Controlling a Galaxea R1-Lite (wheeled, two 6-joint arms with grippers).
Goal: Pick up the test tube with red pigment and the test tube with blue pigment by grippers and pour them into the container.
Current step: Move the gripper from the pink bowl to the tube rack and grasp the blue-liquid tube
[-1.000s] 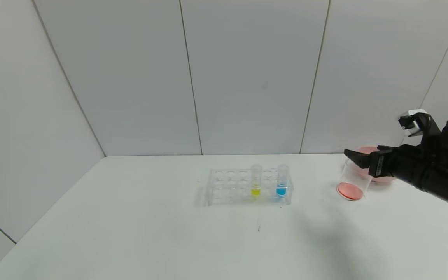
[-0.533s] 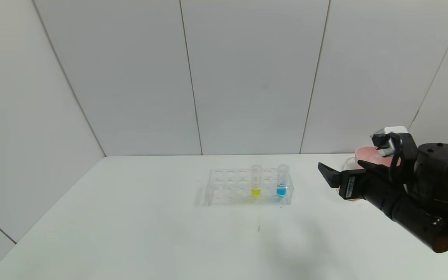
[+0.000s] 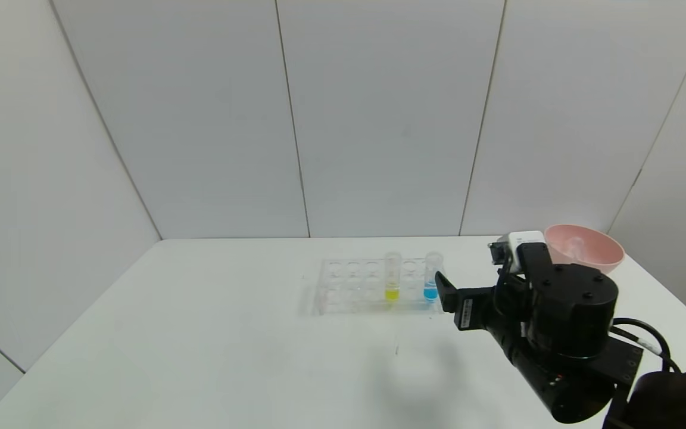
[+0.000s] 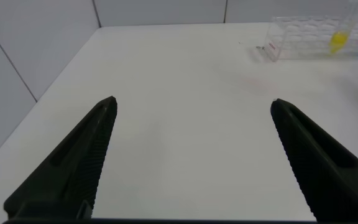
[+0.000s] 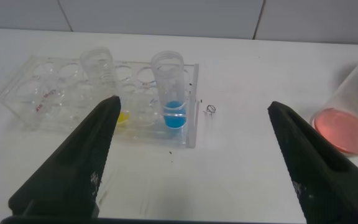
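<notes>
A white room with pale panelled walls holds a wide white table (image 3: 200,333). Toward its back edge, near the middle, lies a clear rack (image 3: 379,286) with its long side running left to right. Two clear tubes stand upright in it: a yellow tube (image 3: 392,275) and, to its right at the rack's right end, the blue tube (image 3: 432,275), its long axis vertical and blue liquid at the bottom.

The right arm reaches in from the lower right. The right gripper (image 3: 445,292) sits just right of the rack's end, roughly level with the blue tube and pointing at it. Its wrist view shows the two black fingers (image 5: 73,168) spread wide and empty, with the blue tube (image 5: 171,90) ahead and between them, a little nearer the left finger. The coming move likely needs a short forward reach with the fingers closing on the tube's upper part, then a straight lift up out of the rack.

The container (image 5: 353,106), a clear cup with red liquid already in its bottom, stands on the table well to the right of the rack; the right arm hides it in the head view. A pink bowl (image 3: 584,247) sits at the far right corner. No red tube can be seen in the rack.

The left gripper (image 4: 191,162), fingers spread and empty, hangs over bare table far to the left of the rack.
</notes>
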